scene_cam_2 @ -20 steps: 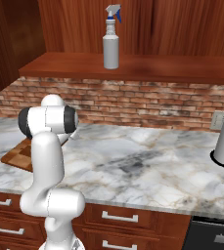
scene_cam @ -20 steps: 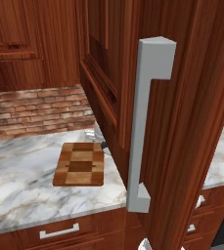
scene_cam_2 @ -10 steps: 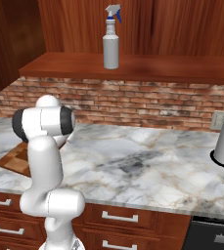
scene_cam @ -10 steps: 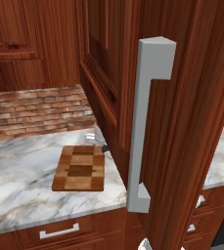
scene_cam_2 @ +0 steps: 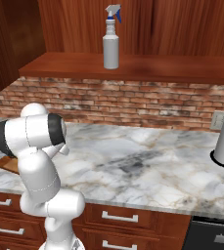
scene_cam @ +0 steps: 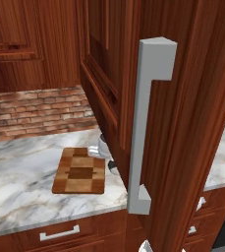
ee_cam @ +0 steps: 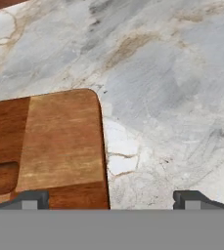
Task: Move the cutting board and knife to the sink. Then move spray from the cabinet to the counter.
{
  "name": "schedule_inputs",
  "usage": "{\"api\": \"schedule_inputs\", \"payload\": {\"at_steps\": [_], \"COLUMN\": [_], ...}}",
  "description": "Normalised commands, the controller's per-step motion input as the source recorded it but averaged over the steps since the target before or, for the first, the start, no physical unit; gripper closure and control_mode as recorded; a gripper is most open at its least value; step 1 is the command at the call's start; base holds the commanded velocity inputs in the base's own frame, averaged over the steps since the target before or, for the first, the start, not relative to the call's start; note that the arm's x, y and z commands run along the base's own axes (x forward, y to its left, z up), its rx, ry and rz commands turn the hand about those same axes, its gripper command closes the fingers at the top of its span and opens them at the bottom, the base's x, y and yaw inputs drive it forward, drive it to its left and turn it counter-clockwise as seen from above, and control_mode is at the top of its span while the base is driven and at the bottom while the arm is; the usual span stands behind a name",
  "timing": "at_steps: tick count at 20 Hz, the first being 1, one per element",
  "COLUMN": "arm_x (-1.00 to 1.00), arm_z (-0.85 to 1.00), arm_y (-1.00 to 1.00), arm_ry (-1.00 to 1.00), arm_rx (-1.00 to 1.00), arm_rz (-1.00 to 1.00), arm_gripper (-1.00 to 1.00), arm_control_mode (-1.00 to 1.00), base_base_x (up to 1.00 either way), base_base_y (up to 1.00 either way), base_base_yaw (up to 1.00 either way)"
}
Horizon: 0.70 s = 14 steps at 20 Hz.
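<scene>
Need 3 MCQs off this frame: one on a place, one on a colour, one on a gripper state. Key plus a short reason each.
1. Where does the slim pale spray bottle with the blue trigger stand?
A. on the reddish-brown wooden shelf above the brick wall
B. on the marble counter
C. on the board

2. What colours make up the rectangular wooden cutting board?
A. plain white
B. light and dark brown patches
C. green

3. How do the jaws of the gripper stand?
A. shut on the board
B. shut on nothing
C. open

Key: 1 A, the right base view shows it upright on the shelf. 2 B, the left base view shows brown squares, lying on the white-grey marble counter. 3 C, the hand view shows the tips wide apart, over the board's edge.
</scene>
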Motion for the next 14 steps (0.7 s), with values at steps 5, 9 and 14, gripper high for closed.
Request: {"api": "schedule_inputs", "payload": {"at_steps": [5,9,14], "arm_x": [0.25,0.76,0.63], "arm_z": [0.25,0.71,-0.13], "arm_y": [-0.03,-0.10,0.00], "arm_ry": [0.02,0.06,0.03], "arm_rx": [0.04,0.13,-0.03], "arm_rz": [-0.02,-0.01,0.00], "arm_gripper": [-1.00,-1.00,-1.00], "arm_control_mode": [-1.00,-1.00,-1.00], "base_base_x": [0.00,0.00,0.00], "base_base_y": [0.00,0.00,0.00], "base_base_yaw": [0.00,0.00,0.00]}}
